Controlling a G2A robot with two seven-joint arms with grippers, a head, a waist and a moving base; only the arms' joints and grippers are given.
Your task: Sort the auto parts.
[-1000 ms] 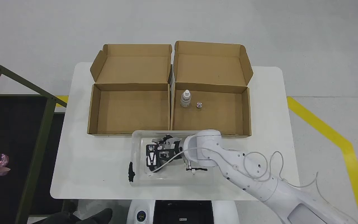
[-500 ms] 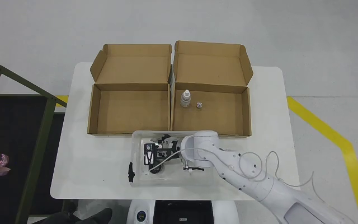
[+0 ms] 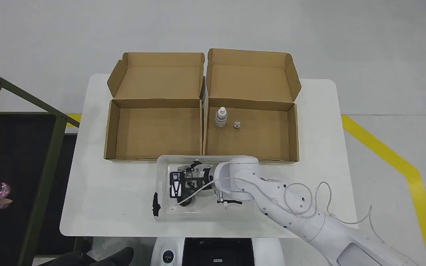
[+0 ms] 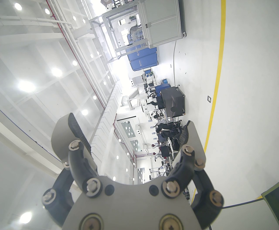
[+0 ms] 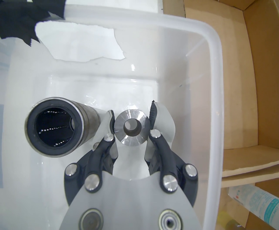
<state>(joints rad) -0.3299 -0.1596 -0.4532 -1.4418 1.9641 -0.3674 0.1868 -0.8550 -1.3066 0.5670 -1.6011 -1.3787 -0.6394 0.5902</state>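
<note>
My right gripper is down inside the clear plastic bin, shut on a small shiny metal bushing with a centre hole. Its pads press on both sides of the bushing. A larger steel linear bearing with a black bore lies right beside it, close to one finger. From above, the right arm covers the middle of the bin, with the right gripper among dark parts. My left gripper is open, holds nothing and points up into the room.
Two open cardboard boxes stand behind the bin: the left box holds nothing, the right box holds a small white bottle and a small round part. Black tape is stuck on the bin's rim and a torn white patch is on its wall.
The right arm has shifted slightly leftward inside the bin. The boxes and their contents have not moved.
</note>
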